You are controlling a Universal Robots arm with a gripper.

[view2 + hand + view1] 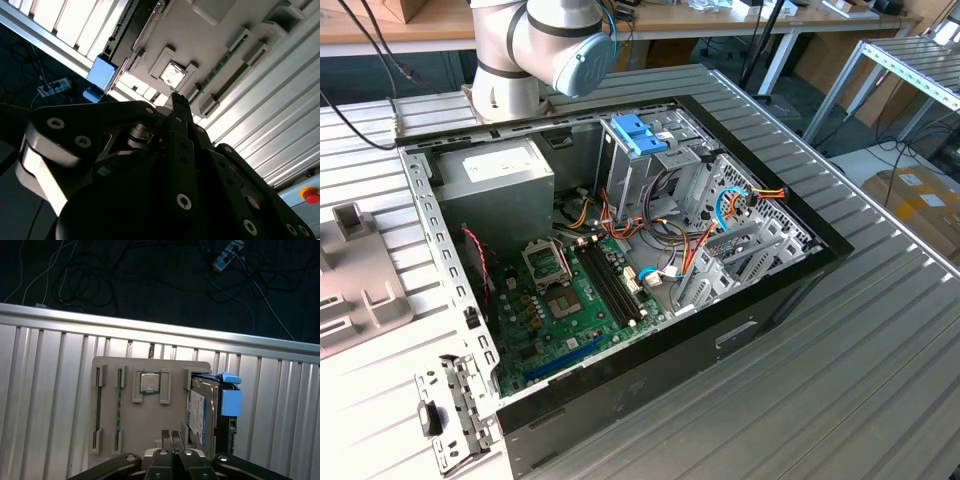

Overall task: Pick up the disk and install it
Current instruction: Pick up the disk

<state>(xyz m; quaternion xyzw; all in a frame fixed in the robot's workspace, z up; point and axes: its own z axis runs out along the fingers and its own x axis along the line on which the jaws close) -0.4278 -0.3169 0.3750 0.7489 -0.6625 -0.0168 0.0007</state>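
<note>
This is a robotics lab or workshop. A robot arm (pixel 545 45) stands on a ribbed aluminium bench (pixel 880 330) beside an open computer case (pixel 660 375). Around it are wooden desks (pixel 420 22), cardboard boxes (pixel 920 200) and loose cables (pixel 85 280) on the dark floor.

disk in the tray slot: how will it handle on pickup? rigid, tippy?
Likely rigid: the disk looks metal-bodied with a flat label face, so probably dense for its size. It stands on edge in the grey tray slot, so a sideways nudge could tip it. The blue plastic rail may flex.
</note>
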